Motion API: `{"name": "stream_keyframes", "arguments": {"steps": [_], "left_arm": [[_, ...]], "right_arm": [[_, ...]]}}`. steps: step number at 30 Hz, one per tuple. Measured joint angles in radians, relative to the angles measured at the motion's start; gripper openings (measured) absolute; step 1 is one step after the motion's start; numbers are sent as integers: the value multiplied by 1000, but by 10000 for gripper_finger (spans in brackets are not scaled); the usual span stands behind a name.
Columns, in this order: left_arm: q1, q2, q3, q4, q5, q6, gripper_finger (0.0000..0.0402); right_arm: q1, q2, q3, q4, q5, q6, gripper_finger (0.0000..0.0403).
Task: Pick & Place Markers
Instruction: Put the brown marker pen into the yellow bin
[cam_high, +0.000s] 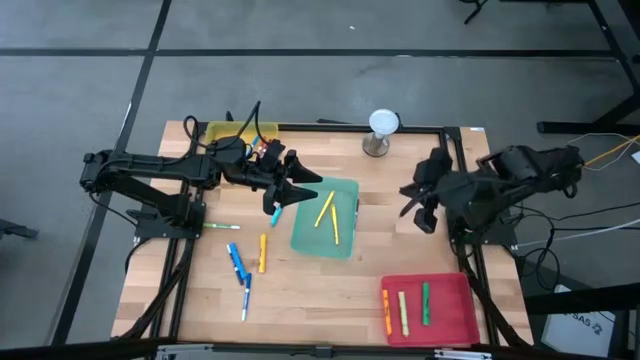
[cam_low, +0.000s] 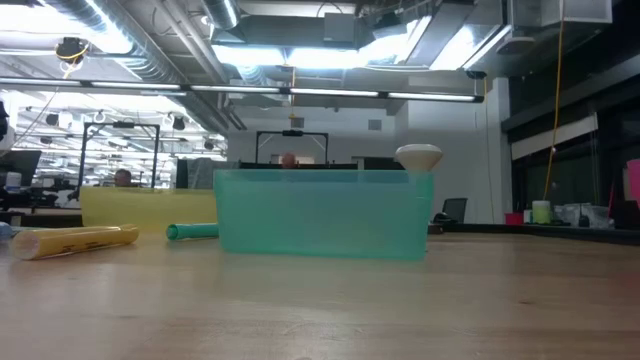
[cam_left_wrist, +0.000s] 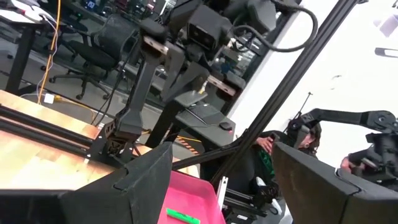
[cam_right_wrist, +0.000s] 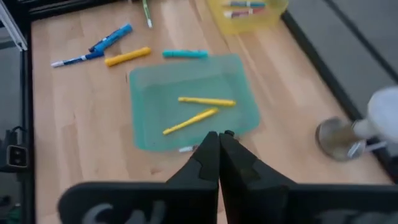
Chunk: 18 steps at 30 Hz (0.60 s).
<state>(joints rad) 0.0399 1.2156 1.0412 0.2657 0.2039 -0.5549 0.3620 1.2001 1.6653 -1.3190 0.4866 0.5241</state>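
The left gripper (cam_high: 292, 190), fingers spread and empty, hovers over the green tray's (cam_high: 345, 245) left edge, seemingly between picks. A teal marker (cam_high: 274, 214) lies just below it; reaching it means lowering. The right gripper (cam_high: 415, 205) is moving, closed, far right.

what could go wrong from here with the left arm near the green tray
1. The left gripper hangs open at the green tray's edge, right above the teal marker; a low pass might knock the marker away or nudge the tray.
2. Two yellow markers lie in that tray; a shove could spill them.
3. The right gripper, shut, is in motion just past the tray's other side, so a long reach could bring the arms close.
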Motion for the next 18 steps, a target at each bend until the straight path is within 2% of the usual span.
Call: {"name": "stream_keyframes", "arguments": {"steps": [5,10,18], "left_arm": [[0,0,0,0,0,0,267],[0,0,0,2,0,0,267],[0,0,0,4,-1,0,267]], "right_arm": [[-59,-13,0,91,3,-159,0],[-123,-34,0,264,-1,-327,0],[-259,-68,0,449,-90,-480,0]]}}
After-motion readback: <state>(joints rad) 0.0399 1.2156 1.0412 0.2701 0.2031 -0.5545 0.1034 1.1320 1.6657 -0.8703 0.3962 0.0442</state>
